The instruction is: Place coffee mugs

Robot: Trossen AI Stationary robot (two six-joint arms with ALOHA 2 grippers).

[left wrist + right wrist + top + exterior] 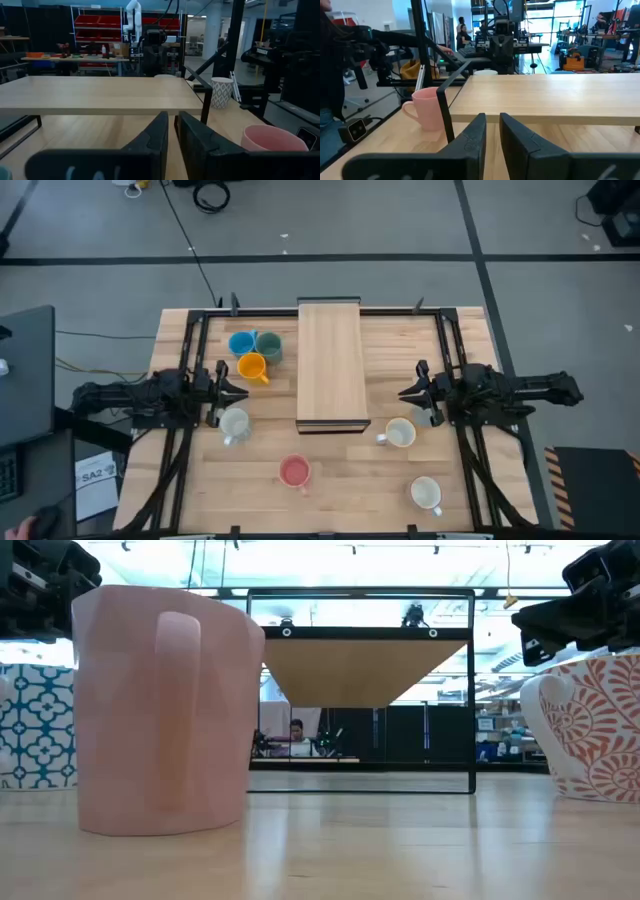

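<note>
While both arms sit parked: seven mugs show on the table from above, none on the shelf yet.
Mugs, left side: blue mug [241,343], grey-green mug [268,345] and orange mug [252,366] huddle touching, just beside the shelf's left edge; grey mug [234,423] sits nearer the front.
Mugs, right side: cream mug [400,433] just off the shelf's front right corner; white mug [426,493] well toward the front.
Mug, middle: pink mug [295,471] — out front, between the arms.
Shelf: the raised wooden shelf [330,360] runs its long way front to back down the table's centre.
Left gripper [238,392]: pointing at the shelf, fingers nearly together with a thin gap, holding nothing; the orange mug lies just behind its tip, the grey mug just in front.
Right gripper [408,394]: mirrored pose, same narrow gap, empty; the cream mug is just in front of its tip.
Nearer arm: my call — left for orange or grey, right for cream; pink is nearer the left.
Handles: orange points right-forward, cream points left.
</note>
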